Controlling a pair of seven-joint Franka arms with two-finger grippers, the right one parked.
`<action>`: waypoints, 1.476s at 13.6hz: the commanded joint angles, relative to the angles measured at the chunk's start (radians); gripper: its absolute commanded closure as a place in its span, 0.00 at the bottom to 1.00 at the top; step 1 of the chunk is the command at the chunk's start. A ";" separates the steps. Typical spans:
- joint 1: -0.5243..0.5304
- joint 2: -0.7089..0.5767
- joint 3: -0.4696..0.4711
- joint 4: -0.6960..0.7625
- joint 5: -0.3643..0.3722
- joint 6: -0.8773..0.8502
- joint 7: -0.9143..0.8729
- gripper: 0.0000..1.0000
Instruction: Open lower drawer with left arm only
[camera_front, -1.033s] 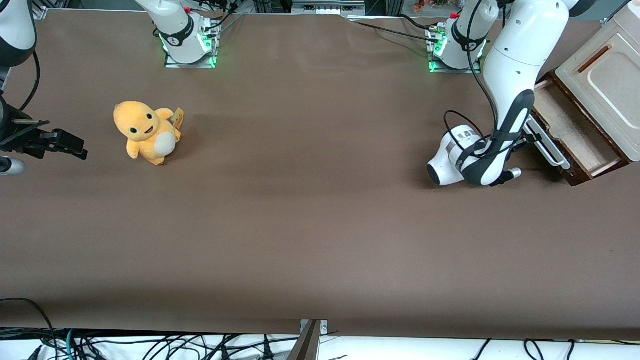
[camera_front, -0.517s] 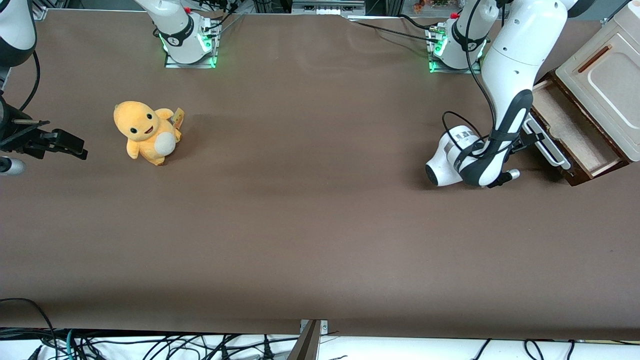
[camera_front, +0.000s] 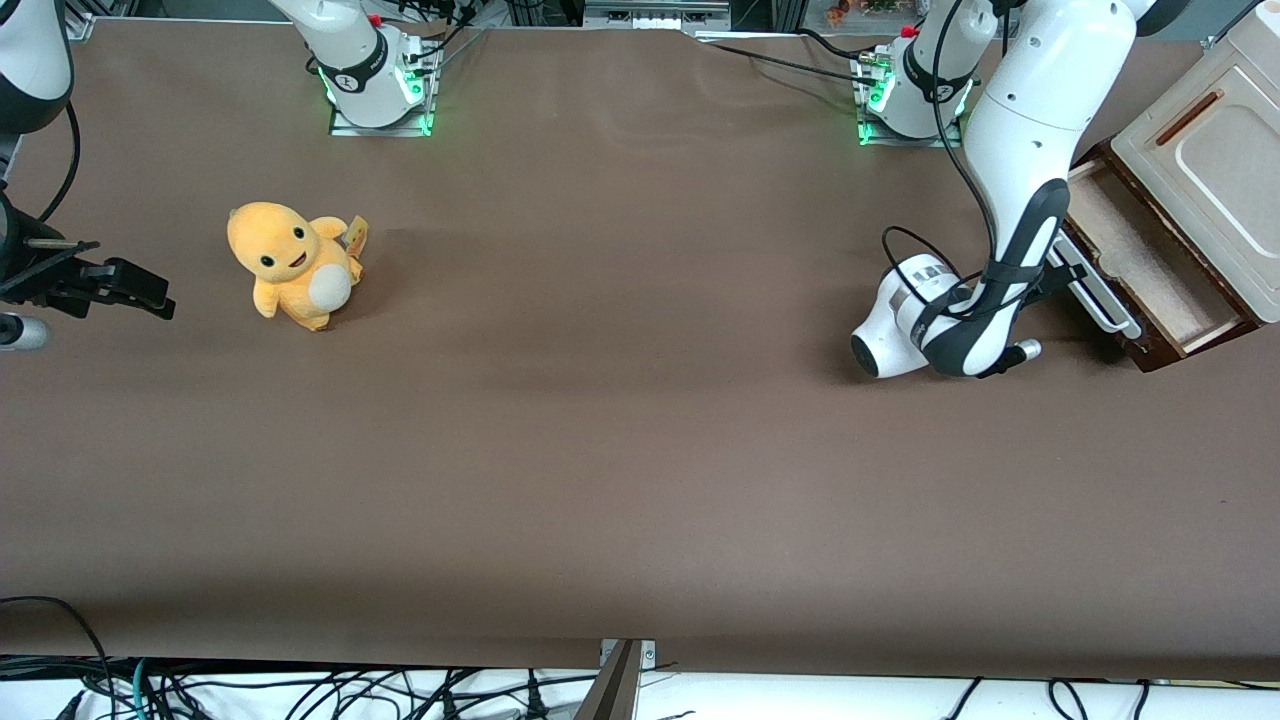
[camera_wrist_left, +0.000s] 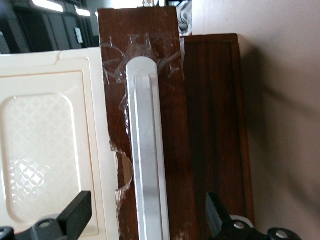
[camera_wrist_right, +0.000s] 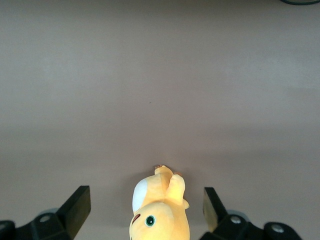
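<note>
- The lower drawer (camera_front: 1143, 262) sits at my working arm's end of the table (camera_front: 600, 450), pulled partly out from under the cream cabinet (camera_front: 1205, 150), so I can see its pale tan inside.
- Its front is dark brown wood with a long white bar handle (camera_wrist_left: 146, 150) running along it; in the wrist view I see clear tape crinkled over the wood around the rounded end of the handle.
- Just beside that front in the wrist view stands the cream panel (camera_wrist_left: 47, 145), embossed with a fine diamond pattern inside a rounded frame.
- My left arm (camera_front: 1030, 150) reaches down in front of the drawer, its looping black cable hanging beside the wrist.
- The claw (camera_wrist_left: 147, 220) is spread wide, one finger (camera_wrist_left: 75, 215) on each side of the handle bar and neither touching it as far as I can see.
- I can read no brand, label or writing on the drawer or the cabinet.
- A yellow plush toy (camera_front: 292, 263) sits well apart, toward the parked arm's end of the table.
</note>
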 joint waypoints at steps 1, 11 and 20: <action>-0.006 -0.056 -0.002 0.068 -0.089 -0.018 0.133 0.00; 0.048 -0.262 0.002 0.439 -0.524 -0.023 0.577 0.00; 0.177 -0.405 -0.004 0.628 -0.917 -0.009 1.010 0.00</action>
